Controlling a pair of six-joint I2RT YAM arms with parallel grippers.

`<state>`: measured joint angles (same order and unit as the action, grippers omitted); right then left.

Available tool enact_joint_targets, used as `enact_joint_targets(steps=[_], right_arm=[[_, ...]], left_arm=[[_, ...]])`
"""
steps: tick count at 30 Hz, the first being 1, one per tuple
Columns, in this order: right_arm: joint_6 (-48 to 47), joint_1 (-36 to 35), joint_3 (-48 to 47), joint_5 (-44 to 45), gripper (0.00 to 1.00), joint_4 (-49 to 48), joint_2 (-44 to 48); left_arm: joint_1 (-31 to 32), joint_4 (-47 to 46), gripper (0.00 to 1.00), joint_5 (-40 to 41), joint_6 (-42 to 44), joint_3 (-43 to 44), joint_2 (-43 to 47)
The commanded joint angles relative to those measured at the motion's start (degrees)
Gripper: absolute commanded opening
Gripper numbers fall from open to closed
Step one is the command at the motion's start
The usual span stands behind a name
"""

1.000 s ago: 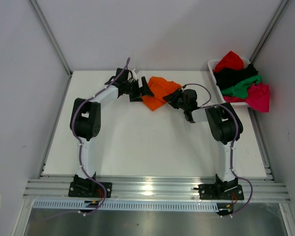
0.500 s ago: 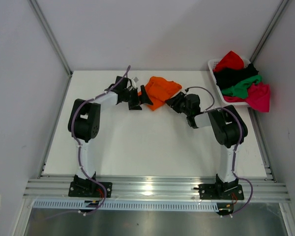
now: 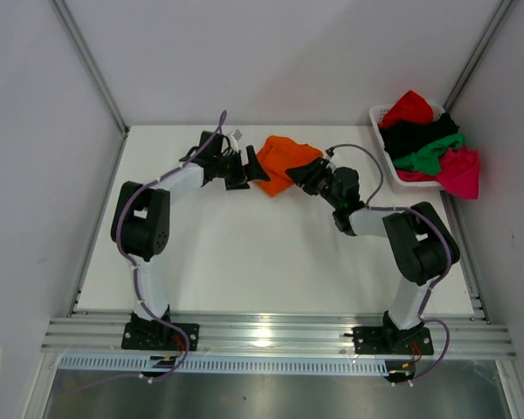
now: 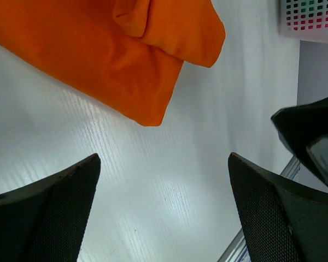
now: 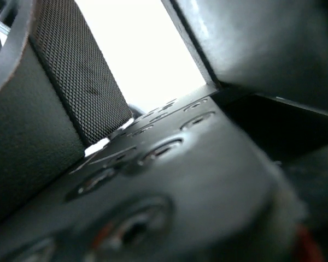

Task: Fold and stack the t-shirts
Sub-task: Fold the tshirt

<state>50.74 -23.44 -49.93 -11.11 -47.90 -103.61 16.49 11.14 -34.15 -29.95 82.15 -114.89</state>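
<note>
Filling most of the top view, a white table [image 3: 244, 262] carried both arms, bent inward toward its far middle. A white basket [image 3: 377, 116] stood at the far right corner, heaped with a red shirt [image 3: 409, 106] at the back, then a black shirt [image 3: 415, 135], a green shirt [image 3: 428, 158] and a pink shirt [image 3: 460, 171], the pink one hanging over the near right rim. An orange shirt [image 3: 284, 161] lay crumpled on the table at the far middle, well apart from the basket, between the two grippers. The left gripper [image 3: 255, 168] sat just beside its left edge, jaws spread wide with nothing between them; the wrist view showed both fingers [image 4: 49, 213] over bare table, the shirt's corner just beyond them. The right gripper [image 3: 301, 175] was at the shirt's right edge; whether it gripped the cloth or stood released could not be told, its wrist view being a dark blur of its own parts.
</note>
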Motion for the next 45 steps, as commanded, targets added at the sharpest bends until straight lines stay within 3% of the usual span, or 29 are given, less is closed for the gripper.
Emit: enact_joint_targets(steps=[1, 4, 11, 20, 32, 45], right_arm=[[6.5, -3.2, -3.5, -4.3, 0.44, -8.5, -4.6], [10.0, -4.9, -8.7, -6.7, 0.44, -11.3, -8.9], [7.5, -6.7, -19.4, -8.0, 0.44, -5.9, -19.1], [2.1, -6.8, -24.6, -6.8, 0.43, 1.0, -22.8], [-8.5, -6.3, -32.9, -1.6, 0.43, 15.3, -25.8], [-11.4, -3.7, -30.8, 0.5, 0.43, 16.9, -25.2]], left_arm=[[0.1, -0.6, 0.99, 3.5, 0.4, -0.5, 4.3], [0.1, 1.4, 1.0, 8.0, 2.3, -0.7, 5.8], [-1.6, 10.2, 1.0, 24.6, 5.3, -0.7, 10.3], [-8.0, 10.0, 0.99, 33.7, 1.7, -7.3, 19.7], [-10.3, 9.8, 0.99, 33.8, 1.7, -10.1, 26.6], [-10.5, 9.0, 1.0, 32.1, 1.5, -10.9, 26.4]])
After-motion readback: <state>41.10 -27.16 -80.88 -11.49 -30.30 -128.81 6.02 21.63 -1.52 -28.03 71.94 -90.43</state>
